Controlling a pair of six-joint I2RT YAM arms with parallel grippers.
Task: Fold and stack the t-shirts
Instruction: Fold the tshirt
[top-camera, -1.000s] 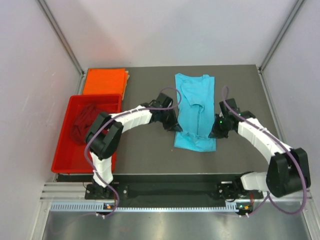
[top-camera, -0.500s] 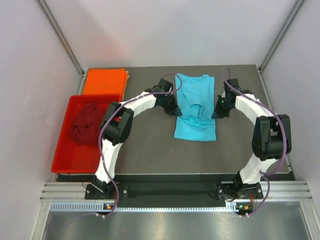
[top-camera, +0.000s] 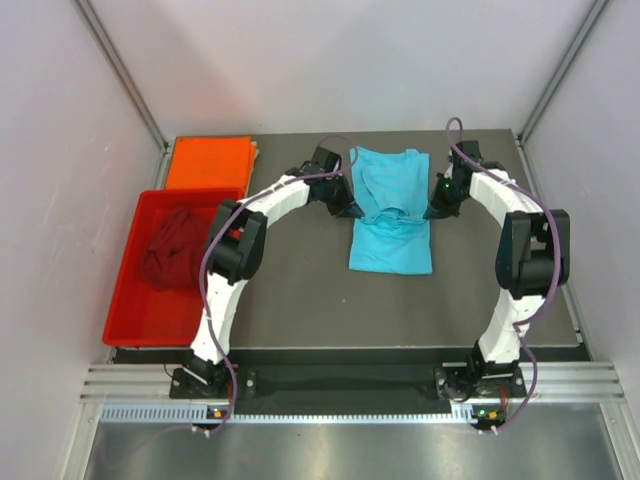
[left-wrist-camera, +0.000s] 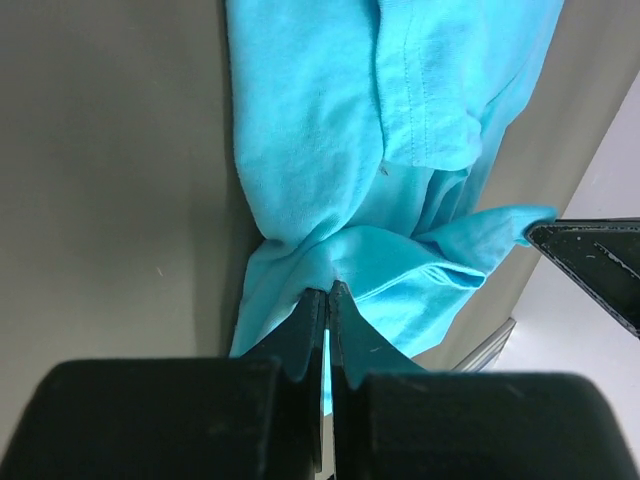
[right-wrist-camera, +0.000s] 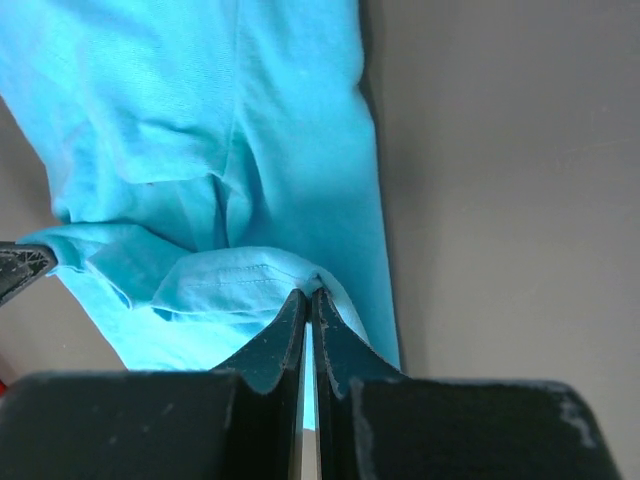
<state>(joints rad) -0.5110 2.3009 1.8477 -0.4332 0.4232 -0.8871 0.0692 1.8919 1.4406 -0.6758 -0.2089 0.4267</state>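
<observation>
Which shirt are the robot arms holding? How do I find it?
Look at the far middle of the dark table. The turquoise-blue t-shirt lies there, pinched by the left tool and right tool. Only it is blue; the orange t-shirt and maroon t-shirt sit left.

We look down from the top camera, high up and behind the two arms (top-camera: 225, 290), and we see the whole table (top-camera: 300, 300) far below us. The left wrist camera looks along the left gripper (left-wrist-camera: 327, 292) and sits very close to the blue shirt (left-wrist-camera: 310, 150). The right wrist camera looks along the right gripper (right-wrist-camera: 308, 295), just as close. All three views share the blue shirt, and each wrist view shows the other gripper's tip at its side.
</observation>
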